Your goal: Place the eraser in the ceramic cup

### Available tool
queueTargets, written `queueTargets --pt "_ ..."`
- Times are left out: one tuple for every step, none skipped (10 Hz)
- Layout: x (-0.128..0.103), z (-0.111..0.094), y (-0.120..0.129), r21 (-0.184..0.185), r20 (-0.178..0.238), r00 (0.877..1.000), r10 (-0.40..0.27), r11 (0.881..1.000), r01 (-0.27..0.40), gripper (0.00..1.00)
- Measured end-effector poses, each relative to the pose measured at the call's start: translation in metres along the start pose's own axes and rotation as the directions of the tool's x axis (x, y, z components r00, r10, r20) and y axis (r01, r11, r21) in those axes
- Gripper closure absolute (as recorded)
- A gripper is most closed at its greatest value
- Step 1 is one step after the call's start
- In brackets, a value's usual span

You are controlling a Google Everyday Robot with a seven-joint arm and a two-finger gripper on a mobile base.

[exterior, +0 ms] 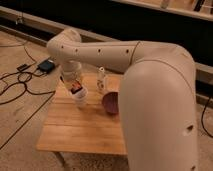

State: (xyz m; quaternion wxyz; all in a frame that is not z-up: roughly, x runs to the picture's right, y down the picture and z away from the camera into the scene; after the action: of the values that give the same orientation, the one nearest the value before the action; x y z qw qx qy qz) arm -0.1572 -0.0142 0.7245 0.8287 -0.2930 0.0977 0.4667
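The off-white ceramic cup [80, 97] stands on the wooden table [85, 130], left of centre. My gripper [75, 85] hangs from the arm's wrist right above the cup's mouth. A small dark reddish-brown eraser [76, 88] shows between its fingertips, just over the cup's rim. The gripper is shut on the eraser. The big cream arm covers the table's right side.
A dark purple bowl [110, 102] sits right of the cup. A small white bottle [101, 80] stands behind them. A black box [46, 65] and cables [15, 85] lie on the floor to the left. A dark wall runs behind the table.
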Motion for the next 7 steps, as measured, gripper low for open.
queueTargets --pt "-0.001 -0.001 0.003 -0.061 -0.012 0.998 0.069 0.996 -0.070 1.00" --pt "-0.004 -0.002 0.002 -0.116 -0.023 0.990 0.140 0.983 -0.141 1.00" --pt "-0.007 0.000 -0.003 -0.157 -0.035 0.979 0.202 0.966 -0.205 1.00" --pt "-0.010 0.006 -0.015 -0.210 -0.064 0.954 0.292 0.931 -0.299 1.00" --pt "-0.010 0.011 -0.021 -0.242 -0.087 0.938 0.336 0.906 -0.347 1.00" --pt "-0.011 0.015 -0.024 -0.264 -0.101 0.927 0.360 0.889 -0.374 1.00" --pt "-0.013 0.019 -0.024 -0.324 -0.129 0.907 0.400 0.848 -0.420 1.00"
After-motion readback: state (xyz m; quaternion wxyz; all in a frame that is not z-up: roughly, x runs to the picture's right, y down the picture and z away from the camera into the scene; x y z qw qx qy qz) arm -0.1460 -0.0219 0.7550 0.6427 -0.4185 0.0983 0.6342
